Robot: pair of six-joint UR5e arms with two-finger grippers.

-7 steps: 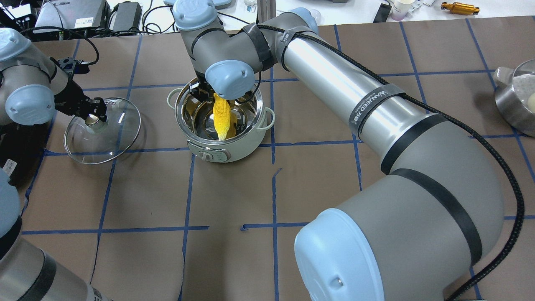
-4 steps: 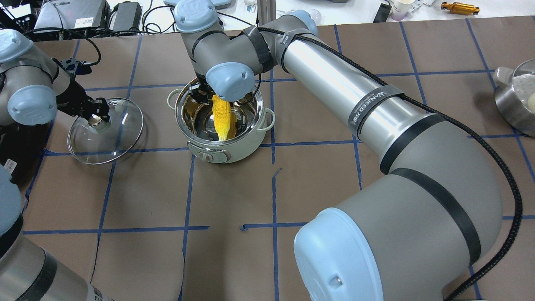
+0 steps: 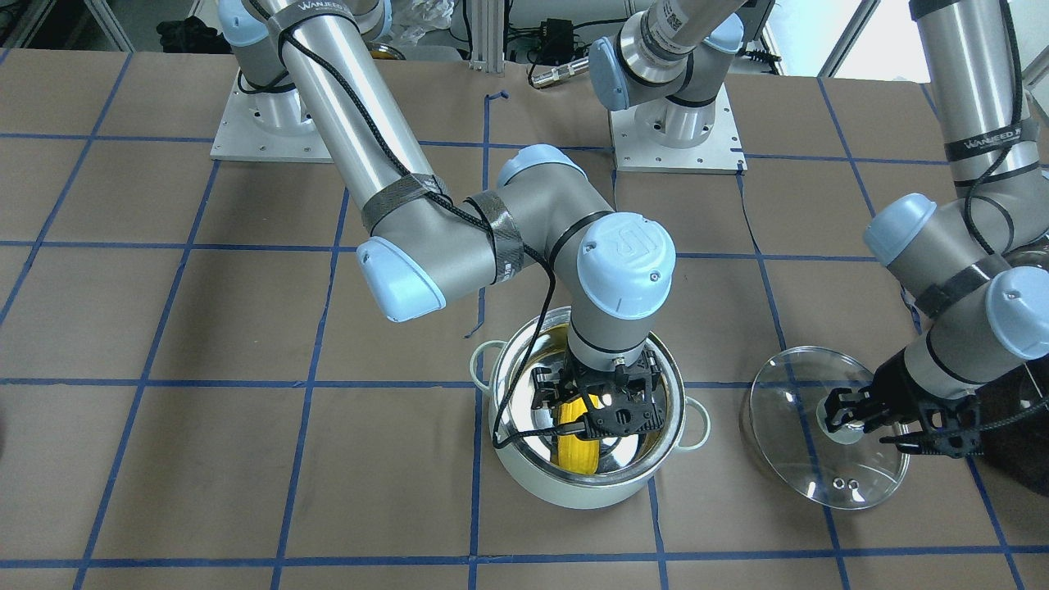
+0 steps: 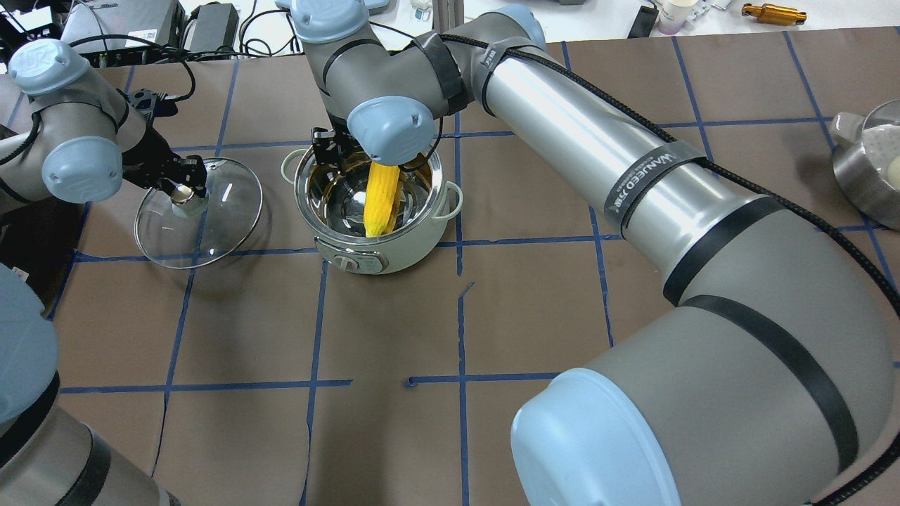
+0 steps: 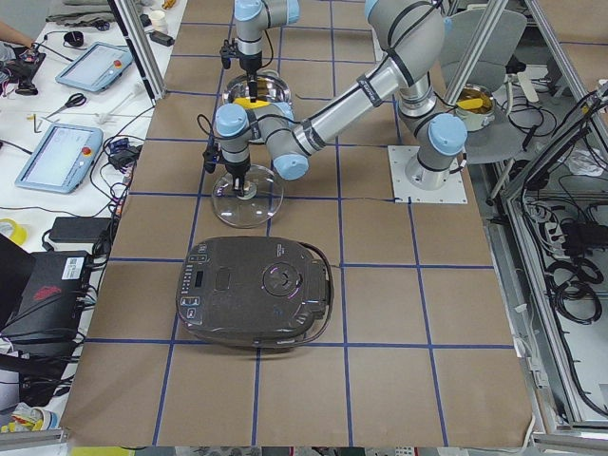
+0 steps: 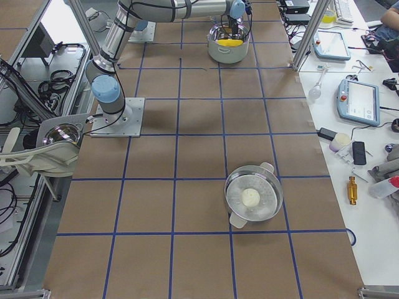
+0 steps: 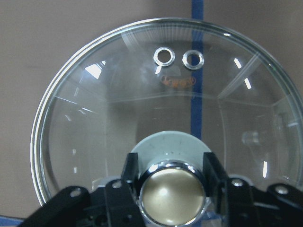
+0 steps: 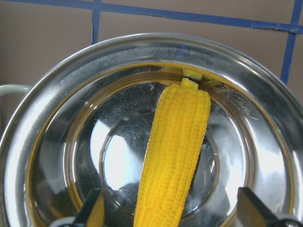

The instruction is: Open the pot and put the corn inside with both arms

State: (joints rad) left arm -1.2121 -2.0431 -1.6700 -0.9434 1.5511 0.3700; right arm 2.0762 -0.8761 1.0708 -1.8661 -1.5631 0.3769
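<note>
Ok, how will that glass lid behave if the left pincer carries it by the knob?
Likely fragile: the glass lid is clear with a thin metal rim. Its wide disc is held by one small knob, so it may tilt or swing. The knob looks polished, so it could slip in the left pincer.

Bright, even light; glare inside pot (sharp focus)

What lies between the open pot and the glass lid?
Nothing; just bare table between pot and lid, plain in the overhead view.
</note>
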